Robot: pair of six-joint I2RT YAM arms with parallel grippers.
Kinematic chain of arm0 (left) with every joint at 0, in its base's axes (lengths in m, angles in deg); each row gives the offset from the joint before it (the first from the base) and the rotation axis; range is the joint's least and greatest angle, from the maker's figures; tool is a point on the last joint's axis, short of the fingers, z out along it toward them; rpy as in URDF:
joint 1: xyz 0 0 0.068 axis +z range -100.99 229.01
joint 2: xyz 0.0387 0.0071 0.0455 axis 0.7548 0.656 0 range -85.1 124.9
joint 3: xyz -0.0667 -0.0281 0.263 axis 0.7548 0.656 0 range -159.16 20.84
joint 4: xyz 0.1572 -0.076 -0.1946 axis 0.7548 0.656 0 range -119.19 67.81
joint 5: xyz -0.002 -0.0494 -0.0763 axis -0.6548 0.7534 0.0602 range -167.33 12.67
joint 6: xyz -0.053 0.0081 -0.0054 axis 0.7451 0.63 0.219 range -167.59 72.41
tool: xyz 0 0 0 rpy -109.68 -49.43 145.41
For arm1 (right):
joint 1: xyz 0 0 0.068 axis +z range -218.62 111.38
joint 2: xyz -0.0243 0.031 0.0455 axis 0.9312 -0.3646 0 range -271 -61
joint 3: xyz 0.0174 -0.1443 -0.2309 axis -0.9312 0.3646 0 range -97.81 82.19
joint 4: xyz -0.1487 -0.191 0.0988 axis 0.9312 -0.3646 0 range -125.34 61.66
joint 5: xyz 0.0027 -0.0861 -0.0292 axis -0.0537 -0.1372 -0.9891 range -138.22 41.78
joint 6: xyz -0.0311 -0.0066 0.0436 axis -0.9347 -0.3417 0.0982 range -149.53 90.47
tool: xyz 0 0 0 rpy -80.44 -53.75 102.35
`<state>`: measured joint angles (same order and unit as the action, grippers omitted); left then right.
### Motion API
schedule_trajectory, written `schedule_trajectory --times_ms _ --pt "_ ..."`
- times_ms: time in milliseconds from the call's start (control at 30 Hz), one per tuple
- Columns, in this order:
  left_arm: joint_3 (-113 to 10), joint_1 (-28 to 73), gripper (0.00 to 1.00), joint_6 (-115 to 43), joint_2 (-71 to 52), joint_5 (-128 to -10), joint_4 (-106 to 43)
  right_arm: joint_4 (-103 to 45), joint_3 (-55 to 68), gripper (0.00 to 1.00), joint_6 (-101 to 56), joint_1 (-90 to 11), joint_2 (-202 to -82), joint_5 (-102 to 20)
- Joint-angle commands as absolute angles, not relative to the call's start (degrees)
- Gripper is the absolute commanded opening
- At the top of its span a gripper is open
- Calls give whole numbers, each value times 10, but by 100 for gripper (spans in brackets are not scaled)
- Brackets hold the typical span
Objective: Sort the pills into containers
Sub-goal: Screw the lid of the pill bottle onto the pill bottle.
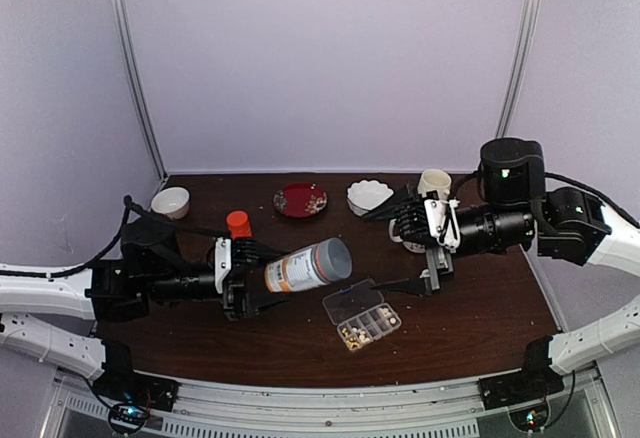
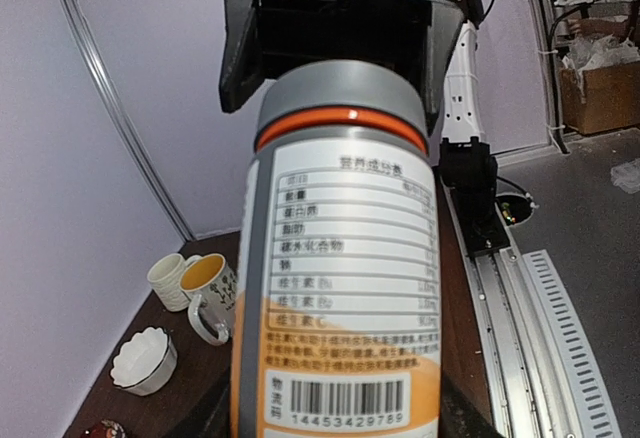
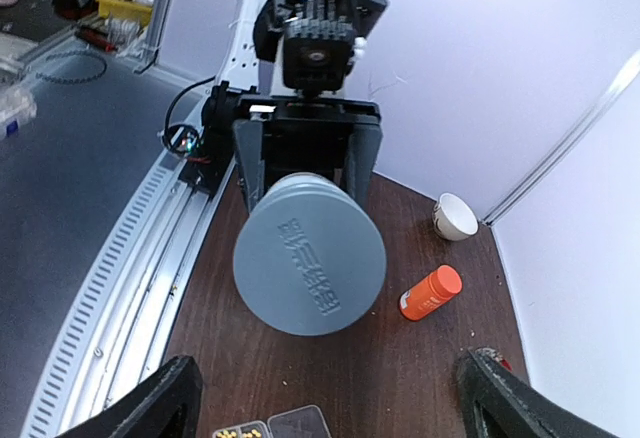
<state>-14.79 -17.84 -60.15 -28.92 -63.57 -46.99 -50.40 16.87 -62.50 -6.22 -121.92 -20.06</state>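
Dark brown wooden table [image 1: 480, 298] carries everything. Biggest of the things is the grey-capped bottle [image 1: 300, 270] with a white and orange printed label. It is clenched sideways in the left pincer [image 1: 255, 280] and held off the wood, its flat grey cap [image 3: 310, 268] facing the right pincer [image 3: 328, 361]. The right pincer is released: its two black fingers [image 3: 150, 403] stand wide apart with nothing between them, and the cap lies ahead of them, not touching.

Below the gap between the two pincers lies the flat clear plastic organiser box [image 1: 375, 320], its hinged lid folded open. On the back-wall side of the right pincer sit a round red plate [image 1: 300, 200], a white scalloped bowl [image 1: 369, 196] and two pale mugs [image 1: 433, 182]. A small white bowl [image 1: 170, 202] sits on the back-wall side of the left pincer, and a small orange bottle [image 1: 238, 224] is just beside that pincer.

Smallest are the tan-yellow pills [image 1: 350, 335], spread over several of the box's compartments.
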Motion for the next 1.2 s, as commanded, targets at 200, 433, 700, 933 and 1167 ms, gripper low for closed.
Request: schedule_trajectory --times_ms 200,433,700,933,1167 --pt "-194 -179 0 -565 -257 -579 -451 -560 110 84 -760 -14 -1247 -238" --pt "-208 -179 0 -564 -244 -567 -438 -575 99 73 -771 13 -1274 -284" --pt "-213 -179 0 -567 -239 -565 -433 -576 96 62 -771 20 -1285 -292" --pt "-222 -179 0 -572 -230 -569 -421 -553 104 27 -715 20 -1283 -281" --pt "-244 -179 0 -603 -233 -621 -397 -500 120 23 -456 20 -1284 -312"
